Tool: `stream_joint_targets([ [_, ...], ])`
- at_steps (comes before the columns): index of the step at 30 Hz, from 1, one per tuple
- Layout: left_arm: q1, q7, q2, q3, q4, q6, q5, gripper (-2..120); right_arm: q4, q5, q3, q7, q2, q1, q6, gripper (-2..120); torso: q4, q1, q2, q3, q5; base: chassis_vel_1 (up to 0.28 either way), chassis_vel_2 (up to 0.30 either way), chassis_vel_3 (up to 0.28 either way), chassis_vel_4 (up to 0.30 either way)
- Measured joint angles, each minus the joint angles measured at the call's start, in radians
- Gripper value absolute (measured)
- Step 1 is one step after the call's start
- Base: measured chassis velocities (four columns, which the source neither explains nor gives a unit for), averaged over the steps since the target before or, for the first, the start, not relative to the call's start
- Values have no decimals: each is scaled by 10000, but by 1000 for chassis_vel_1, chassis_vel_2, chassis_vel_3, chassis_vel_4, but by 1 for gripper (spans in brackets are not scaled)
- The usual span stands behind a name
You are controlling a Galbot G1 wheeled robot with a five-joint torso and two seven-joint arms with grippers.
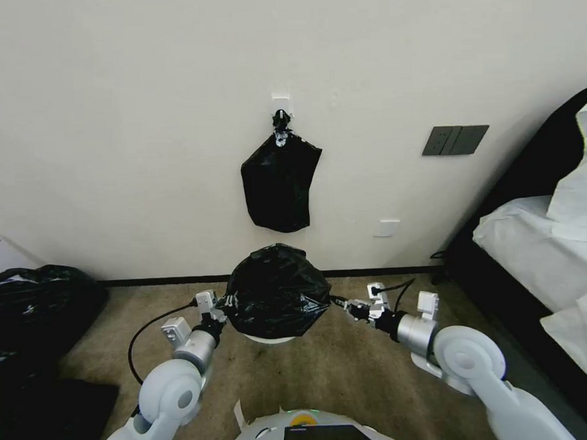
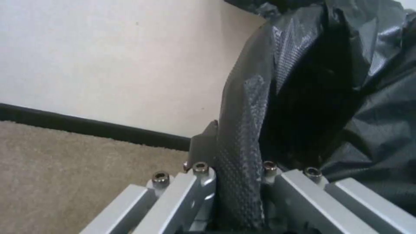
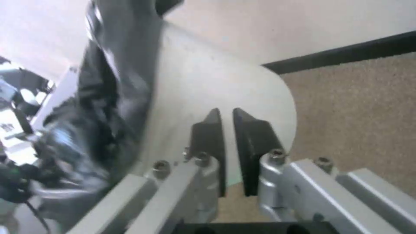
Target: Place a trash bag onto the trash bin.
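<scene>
Where the beige carpet meets a cream wall along a dark baseboard, a wheeled robot faces the wall with both arms reaching forward. At the carpet's right edge stands a bed with white bedding; at its left edge lie bulky black sacks. On the wall, straight ahead, a flat black bag bundle hangs from a hook, and a dark switch plate sits to its right.

Near the baseboard, in the middle of the carpet, stands the trash bin, a small cream-white bucket. The trash bag, glossy and crinkled black plastic, is draped over its top and bulges upward, hiding all but a sliver of the bin's lower wall. In the right wrist view the bin's pale side shows bare beside the plastic.

The left gripper is at the bag's left side. Its wrist view shows a fold of the bag pinched between its fingers.

The right gripper is just beside the bag's right side. Its fingers stand nearly together with a thin gap, holding nothing, close against the bin's wall.
</scene>
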Motion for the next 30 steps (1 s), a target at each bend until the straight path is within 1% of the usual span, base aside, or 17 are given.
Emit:
stream_joint_targets([
  [1, 0, 0, 0, 0, 0, 0, 0, 3, 0, 0, 0, 0, 0, 0, 0, 10, 0, 0, 0, 0, 0, 0, 0, 0, 0],
  [3, -39, -1, 7, -11, 107, 10, 0, 3, 91, 842, 496, 7, 147, -174, -14, 22, -1, 0, 0, -1, 0, 0, 0, 0, 0],
  [4, -39, -1, 7, -11, 107, 10, 0, 3, 91, 842, 496, 7, 147, -174, -14, 22, -1, 0, 0, -1, 0, 0, 0, 0, 0],
  [8, -136, -24, -11, 27, 212, 49, -33, 3, 317, 1820, 796, -94, 515, -224, -21, 39, 0, 0, 0, -1, 0, 0, 0, 0, 0],
  [9, -149, -28, -15, 46, 213, 61, -41, 3, 353, 1876, 766, -119, 599, -219, -23, 43, -1, 0, 0, -1, -1, 0, 0, 0, 0],
  [10, -149, -28, -15, 46, 213, 61, -41, 3, 353, 1876, 766, -119, 599, -219, -23, 43, -1, 0, 0, -1, -1, 0, 0, 0, 0],
  [13, -171, -45, -21, 76, 183, 116, -51, 3, 373, 1857, 546, -146, 798, -176, -27, 59, 0, 0, 0, -1, 0, 0, 0, 0, 0],
  [14, -171, -45, -21, 76, 183, 116, -51, 3, 373, 1857, 546, -146, 798, -176, -27, 59, 0, 0, 0, -1, 0, 0, 0, 0, 0],
  [18, -146, -49, -24, 107, 87, 182, -76, 3, 183, 1566, 232, -167, 934, -17, -29, 76, 0, 0, 0, 0, 1, 0, 0, 0, 0],
  [19, -146, -49, -24, 107, 87, 182, -76, 3, 183, 1566, 232, -167, 934, -17, -29, 76, 0, 0, 0, 0, 1, 0, 0, 0, 0],
  [20, -134, -50, -24, 112, 71, 195, -80, 3, 139, 1512, 168, -168, 955, 24, -29, 83, 0, 0, 0, 0, 0, 0, 0, 0, 0],
  [21, -124, -50, -24, 116, 51, 203, -82, 3, 105, 1473, 115, -168, 967, 57, -29, 86, 0, 1, 0, 0, 1, 0, 0, 0, 0],
  [22, -124, -50, -24, 116, 51, 203, -82, 3, 105, 1473, 115, -168, 967, 57, -29, 86, 0, 1, 0, 0, 1, 0, 0, 0, 0],
  [24, -114, -50, -24, 127, 10, 221, -88, 3, 60, 1425, 15, -175, 997, 122, -30, 80, 0, 0, 0, 0, 1, 0, 0, 0, 0],
  [25, -114, -50, -24, 133, -5, 232, -92, 3, 53, 1411, -21, -186, 1010, 142, -30, 73, 0, 0, 0, 0, 0, 0, 0, 0, 0],
  [26, -114, -50, -24, 133, -5, 232, -92, 3, 53, 1411, -21, -186, 1010, 142, -30, 73, 0, 0, 0, 0, 0, 0, 0, 0, 0],
  [30, -133, -50, -31, 160, -14, 249, -100, 3, 52, 1355, -113, -236, 1052, 201, -32, 54, -1, 0, 0, 0, 0, 0, 0, 0, 0],
])
